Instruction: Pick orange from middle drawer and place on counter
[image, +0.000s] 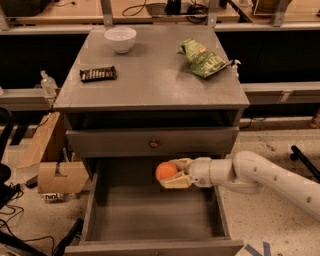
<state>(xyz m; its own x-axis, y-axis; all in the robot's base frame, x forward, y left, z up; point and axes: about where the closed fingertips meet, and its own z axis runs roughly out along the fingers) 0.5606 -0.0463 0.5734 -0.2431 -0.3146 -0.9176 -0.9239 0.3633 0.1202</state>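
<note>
Hand (173, 174) closed on the orange (164, 170), one finger above the fruit and one below, arm reaching in from the right. Orange is off the floor of the open middle drawer (150, 220), hanging in the air near the drawer's back, just under the closed upper drawer front (154, 144). It is not yet on the table (150, 85).

Handling, judged: small, round, light for this arm. The peel is smooth and the shape rolls, so a pinch off centre could squirt it out. Best hold is across the widest part, as it looks now. It is firm enough for a moderate squeeze, though hard pressure would bruise it.

The path up needs to clear the upper drawer front and the table's front edge. Set it down gently on a flat bare patch, because it may roll. There is free room mid-table between the bowl (120, 39), the dark bar (98, 74) and the green bag (202, 57).
</note>
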